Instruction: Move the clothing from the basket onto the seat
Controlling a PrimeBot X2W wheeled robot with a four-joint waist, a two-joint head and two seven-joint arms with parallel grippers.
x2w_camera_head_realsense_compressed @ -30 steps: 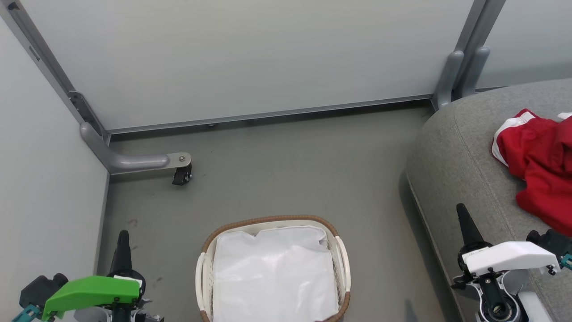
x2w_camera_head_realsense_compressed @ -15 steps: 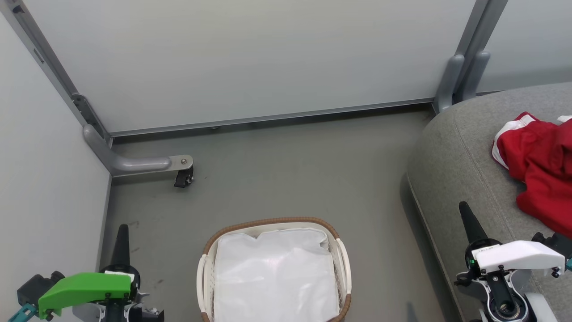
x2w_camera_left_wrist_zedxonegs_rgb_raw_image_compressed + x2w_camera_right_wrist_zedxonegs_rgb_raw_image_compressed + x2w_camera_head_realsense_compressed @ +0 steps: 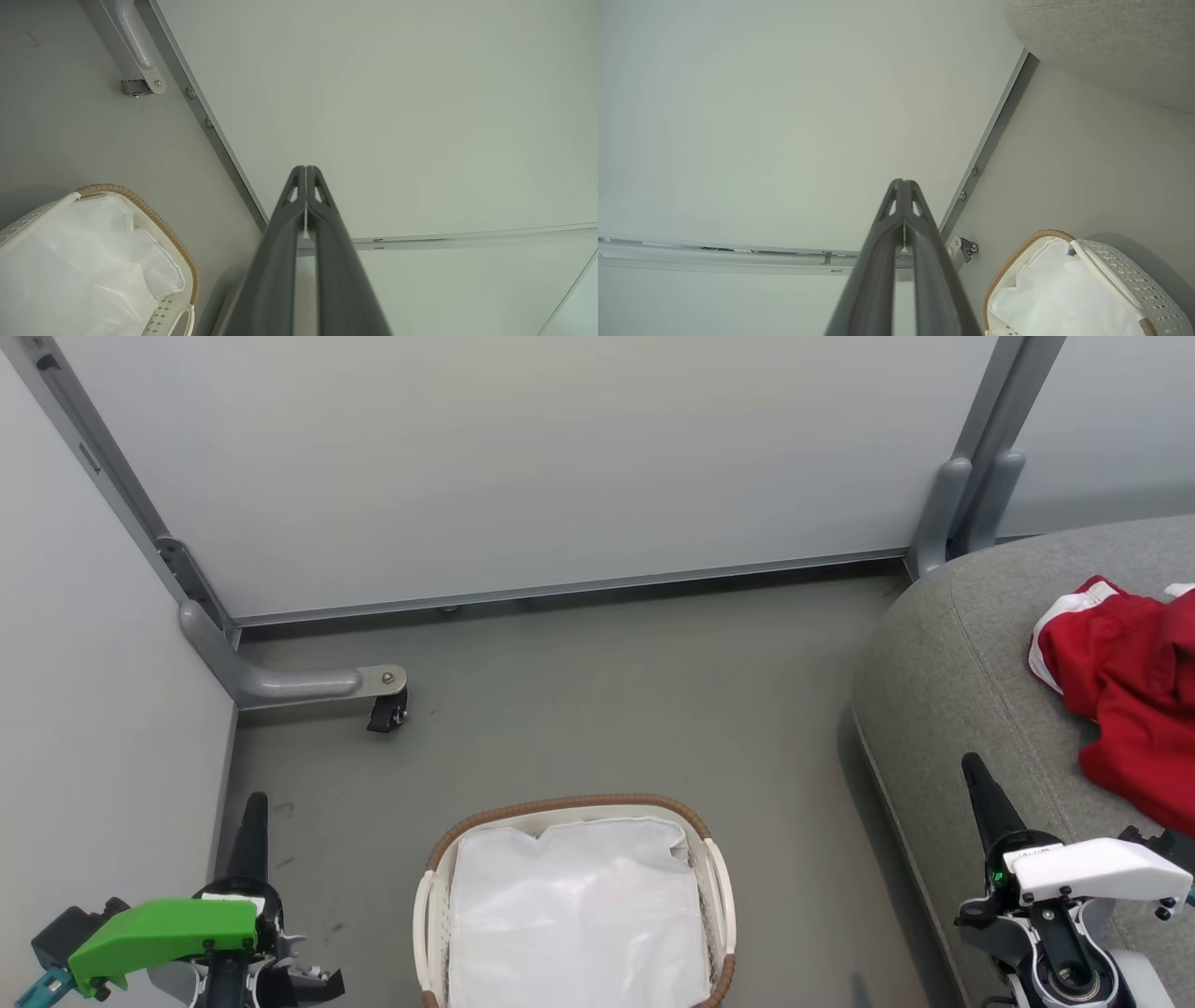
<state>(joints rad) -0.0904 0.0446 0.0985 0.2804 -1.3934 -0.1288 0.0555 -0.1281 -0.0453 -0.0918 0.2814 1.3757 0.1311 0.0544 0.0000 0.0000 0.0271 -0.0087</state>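
The clothing (image 3: 1130,691) lies in a red heap on the seat (image 3: 952,672), at the right of the head view. Its far part runs past the frame edge, so I cannot confirm that all of it rests on the cushion. The basket (image 3: 560,803) stands on the floor (image 3: 607,691) between the arms, well apart from the clothing, and inside it I see nothing but its white liner (image 3: 579,915).

The left tool (image 3: 254,812) has its fingers pressed together and carries nothing. The right tool (image 3: 973,770), near the seat's front edge, is likewise closed and empty.

I judge the transfer not yet begun, so the step in hand is to pick up the clothing:

1. I hold both tools clear of the basket rim and the seat edge.
2. I reach for the red fabric on the seat.
3. I leave the liner untouched, because a snag would tip the basket.
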